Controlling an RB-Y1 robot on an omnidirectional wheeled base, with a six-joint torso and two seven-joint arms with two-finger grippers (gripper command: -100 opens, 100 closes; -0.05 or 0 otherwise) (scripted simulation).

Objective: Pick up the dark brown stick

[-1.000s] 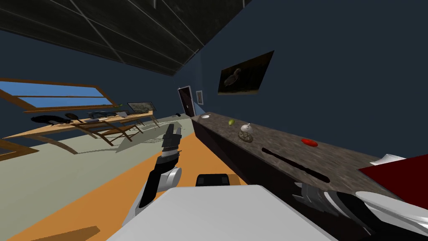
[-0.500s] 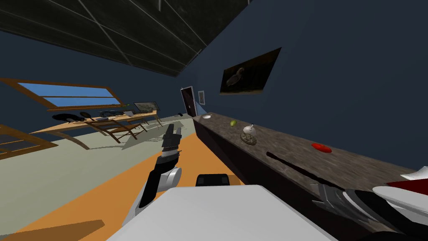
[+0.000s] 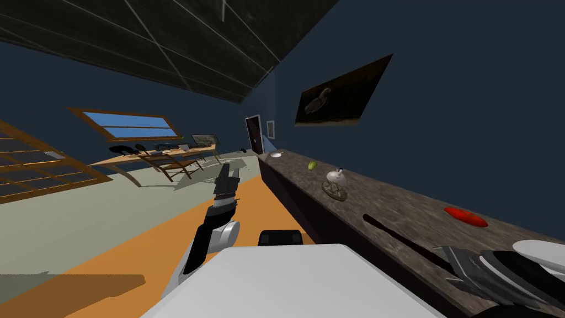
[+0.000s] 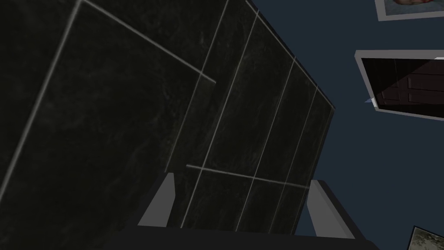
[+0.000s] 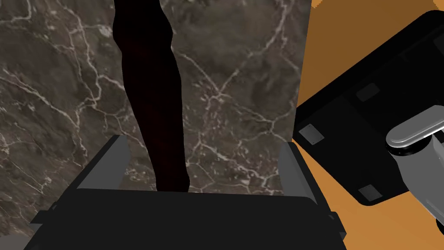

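Right gripper (image 5: 201, 143) at lower centre, fingers apart around one long dark brown stick (image 5: 151, 87) on veined brown marble counter (image 5: 243, 65); left gripper (image 4: 241, 178) pointing upward, likewise apart.

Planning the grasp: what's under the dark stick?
A brown veined counter; the stick lies on it between the open right gripper's fingers. The gripper's body hides its near end.
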